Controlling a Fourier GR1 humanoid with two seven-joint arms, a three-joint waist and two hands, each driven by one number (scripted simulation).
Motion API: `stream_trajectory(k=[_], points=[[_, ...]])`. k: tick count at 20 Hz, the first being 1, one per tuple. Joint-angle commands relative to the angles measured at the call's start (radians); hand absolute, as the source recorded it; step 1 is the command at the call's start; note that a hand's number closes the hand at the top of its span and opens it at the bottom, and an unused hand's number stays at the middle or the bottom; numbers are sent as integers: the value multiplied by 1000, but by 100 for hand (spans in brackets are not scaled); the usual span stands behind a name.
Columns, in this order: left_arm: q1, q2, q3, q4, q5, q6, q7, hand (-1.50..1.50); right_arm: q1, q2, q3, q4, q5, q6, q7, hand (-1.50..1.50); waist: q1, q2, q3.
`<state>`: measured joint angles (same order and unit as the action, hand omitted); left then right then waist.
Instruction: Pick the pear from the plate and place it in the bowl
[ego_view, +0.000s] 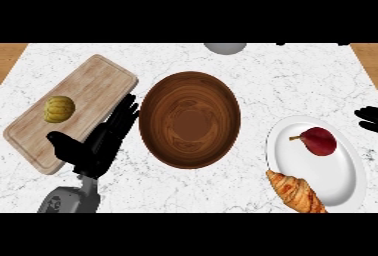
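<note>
A dark red pear (319, 140) lies on the white plate (336, 177) at the right, stem pointing left. The brown wooden bowl (190, 118) sits in the middle of the counter with nothing in it. My left hand (98, 141) rests open just left of the bowl, fingers straight and pointing up toward the cutting board's edge. Only the fingertips of my right hand (367, 119) show at the right edge, above and right of the plate, apart from the pear; its state is unclear.
A croissant (296, 192) lies across the plate's lower left rim. A wooden cutting board (72, 111) at the left carries a small yellow-green squash (59, 108). A grey round object (225, 47) sits at the counter's far edge.
</note>
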<state>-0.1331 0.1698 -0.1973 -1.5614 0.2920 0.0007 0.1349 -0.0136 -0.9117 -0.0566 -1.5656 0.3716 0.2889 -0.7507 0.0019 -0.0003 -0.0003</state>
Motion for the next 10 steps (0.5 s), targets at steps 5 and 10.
stream_trajectory(k=[5,10], points=[[-30,-28,26,28,-7,-17,21,0,-113,83,75,68,177,42,144,-150,4,2,0],[74,-22,16,-57,-24,-40,3,0,-131,83,51,103,249,81,130,-150,2,0,0]])
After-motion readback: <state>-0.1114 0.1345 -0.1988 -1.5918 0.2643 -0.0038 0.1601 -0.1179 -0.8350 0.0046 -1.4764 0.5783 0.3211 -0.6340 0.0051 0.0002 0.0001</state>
